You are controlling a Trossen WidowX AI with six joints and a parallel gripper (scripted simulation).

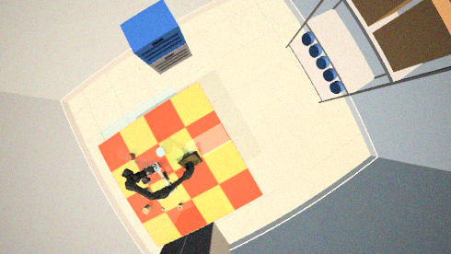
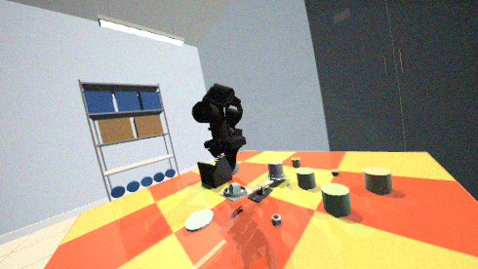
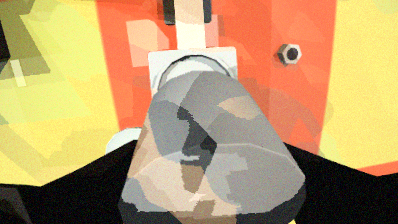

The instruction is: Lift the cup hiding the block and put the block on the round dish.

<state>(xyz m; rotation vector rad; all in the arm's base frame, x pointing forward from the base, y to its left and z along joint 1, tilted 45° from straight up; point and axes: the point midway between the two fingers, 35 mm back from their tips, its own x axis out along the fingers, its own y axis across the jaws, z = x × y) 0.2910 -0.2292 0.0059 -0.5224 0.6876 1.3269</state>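
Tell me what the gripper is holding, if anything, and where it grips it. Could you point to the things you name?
The gripper (image 1: 152,169) (image 2: 232,163) (image 3: 204,146) holds a grey cup (image 1: 156,167) (image 2: 235,169) (image 3: 225,112), clasped by its side walls.

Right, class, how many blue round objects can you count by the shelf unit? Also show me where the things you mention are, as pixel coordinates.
5. The blue round objects (image 1: 322,63) (image 2: 147,181) sit in one row low on the shelf unit (image 1: 341,46) (image 2: 139,165): one at each end, three between. None seems hidden.

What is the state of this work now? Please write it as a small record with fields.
gripper: shut on the lifted cup
block: uncovered, on the near end of the balance
other cup: upright on the far end
round dish: no block on it, no cup above it
remaining: block to dish, release, arm clear
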